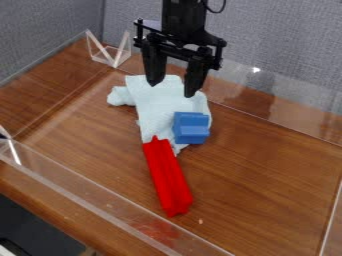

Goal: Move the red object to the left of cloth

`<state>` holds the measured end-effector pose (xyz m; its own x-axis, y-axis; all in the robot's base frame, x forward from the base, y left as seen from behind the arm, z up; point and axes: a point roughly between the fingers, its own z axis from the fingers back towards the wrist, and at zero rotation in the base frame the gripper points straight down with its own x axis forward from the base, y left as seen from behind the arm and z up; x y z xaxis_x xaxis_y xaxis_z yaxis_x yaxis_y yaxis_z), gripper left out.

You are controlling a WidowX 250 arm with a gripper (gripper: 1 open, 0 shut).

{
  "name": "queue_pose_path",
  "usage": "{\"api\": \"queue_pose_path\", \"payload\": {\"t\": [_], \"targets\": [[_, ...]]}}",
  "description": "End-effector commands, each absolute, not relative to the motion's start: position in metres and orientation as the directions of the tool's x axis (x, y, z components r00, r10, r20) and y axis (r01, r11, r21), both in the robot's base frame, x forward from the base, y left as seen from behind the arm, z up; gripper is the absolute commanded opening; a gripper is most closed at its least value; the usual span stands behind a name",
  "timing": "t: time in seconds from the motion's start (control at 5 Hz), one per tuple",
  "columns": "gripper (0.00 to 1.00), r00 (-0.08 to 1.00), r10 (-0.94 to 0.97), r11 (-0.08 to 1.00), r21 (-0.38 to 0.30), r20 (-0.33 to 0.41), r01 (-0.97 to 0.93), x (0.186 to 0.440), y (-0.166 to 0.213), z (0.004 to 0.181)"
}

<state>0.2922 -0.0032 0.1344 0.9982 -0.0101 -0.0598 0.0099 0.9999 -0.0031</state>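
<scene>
Red object [167, 178], a long bright red rectangular plastic bar, lies below and toward the camera from the pincer [178, 82], well apart from it. Its long axis runs from the near edge of the pale, wrinkled light-blue cloth [158, 106], beside a small blue cube [193, 126] resting on that cloth, down toward the camera. The pincer hangs over the far part of the cloth, pointing down, its two dark fingers spread wide with nothing between them. To take the bar, it would likely need to come nearer the camera and close across the bar's narrow width.
</scene>
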Motion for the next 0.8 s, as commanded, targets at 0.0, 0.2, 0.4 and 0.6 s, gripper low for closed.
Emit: {"api": "queue_pose_path", "payload": {"t": [0.0,0.2,0.4,0.6], "targets": [[1.00,0.997,0.003,1.000,-0.002,-0.079,-0.003,0.288,-0.006,0.126],[1.00,0.995,0.019,1.000,-0.001,-0.098,-0.020,0.282,-0.009,0.118],[1.00,0.994,0.069,0.998,-0.002,-0.086,-0.070,0.271,-0.019,0.114],[1.00,0.991,0.119,0.993,-0.007,-0.060,-0.120,0.258,-0.030,0.108]]}}
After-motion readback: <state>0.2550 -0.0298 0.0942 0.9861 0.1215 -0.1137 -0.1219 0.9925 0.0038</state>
